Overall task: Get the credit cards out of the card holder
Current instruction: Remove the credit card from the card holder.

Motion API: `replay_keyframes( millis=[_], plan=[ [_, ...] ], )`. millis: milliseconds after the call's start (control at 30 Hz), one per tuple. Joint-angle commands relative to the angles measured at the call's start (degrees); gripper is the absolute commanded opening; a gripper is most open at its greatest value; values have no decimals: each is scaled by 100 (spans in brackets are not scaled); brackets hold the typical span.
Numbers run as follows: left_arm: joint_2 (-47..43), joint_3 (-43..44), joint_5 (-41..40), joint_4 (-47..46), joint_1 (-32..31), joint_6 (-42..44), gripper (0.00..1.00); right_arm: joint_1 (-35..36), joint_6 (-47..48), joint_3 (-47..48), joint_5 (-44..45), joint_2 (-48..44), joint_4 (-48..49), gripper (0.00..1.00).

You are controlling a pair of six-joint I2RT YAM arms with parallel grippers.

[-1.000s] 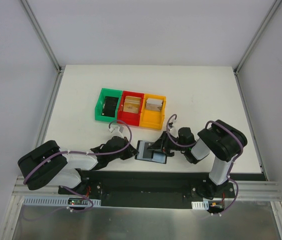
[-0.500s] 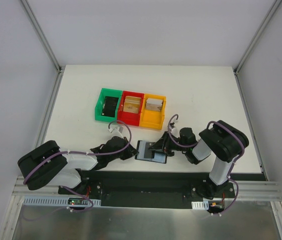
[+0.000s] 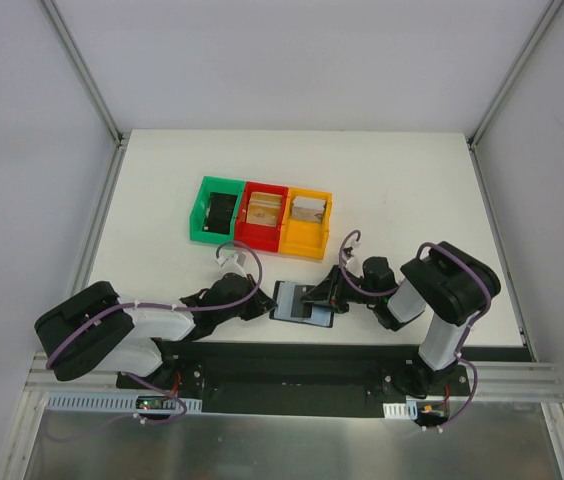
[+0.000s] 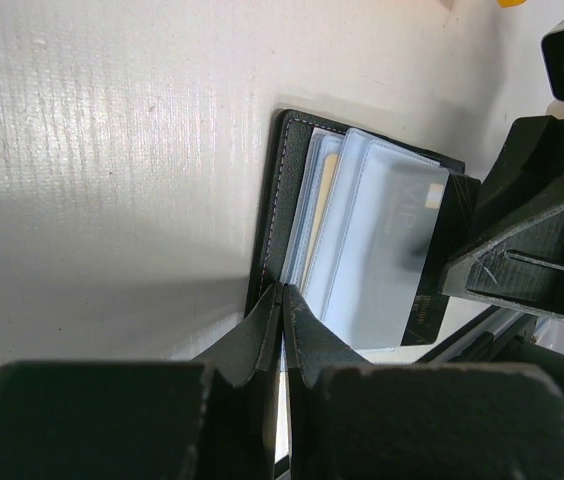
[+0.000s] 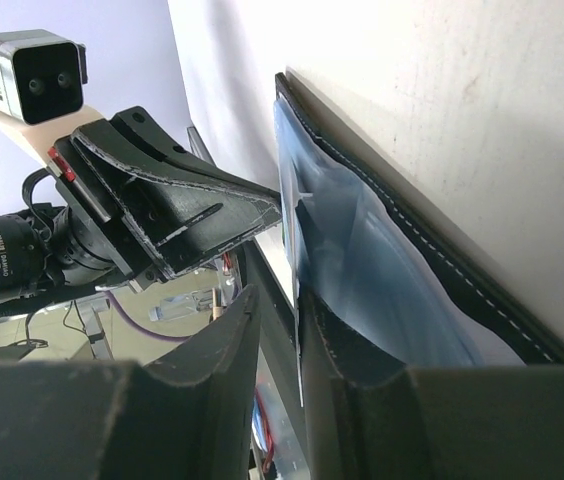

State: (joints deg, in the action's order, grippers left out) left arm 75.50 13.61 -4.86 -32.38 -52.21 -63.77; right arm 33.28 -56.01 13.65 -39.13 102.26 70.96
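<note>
Card holder [image 3: 303,303] lies open on the tabletop [image 3: 412,190], directly between the two claw tips. The left claw [image 4: 282,290] is pressed together, tips touching, down on the holder's near black edge as if pinning it. The right claw [image 5: 280,295] faces it from the opposite side, jaws a narrow slit apart, with the edge of a grey-blue panel [image 5: 362,290] lifted right at that slit. Can't tell whether it actually pinches the panel or just noses under it.

One credit card [image 4: 324,195] shows as a tan-gold strip in a slot just ahead of the left claw tips; a dark one can be made out too. Green bin [image 3: 199,210], red bin [image 3: 265,187] and orange bin [image 3: 307,243] sit well beyond both claws.

Risks:
- The right claw may clamp the soft panel instead of a card, so a pull drags or folds the whole holder.
- The left claw pins only a thin edge, so the holder could slip out and slide toward the right claw.
- The two claws sit very close together, so a clash is possible.
- The card sits deep in the sleeve, so the fingers may skid off it.
</note>
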Motion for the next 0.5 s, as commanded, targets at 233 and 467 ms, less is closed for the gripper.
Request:
replay_keyframes(
  millis=[233, 467],
  plan=[
    [8, -200, -129, 549, -62, 31, 0, -67, 116, -38, -147, -180, 357, 10],
    [-9, -209, -129, 557, -62, 31, 0, -128, 99, -82, -173, -197, 375, 1]
  ],
)
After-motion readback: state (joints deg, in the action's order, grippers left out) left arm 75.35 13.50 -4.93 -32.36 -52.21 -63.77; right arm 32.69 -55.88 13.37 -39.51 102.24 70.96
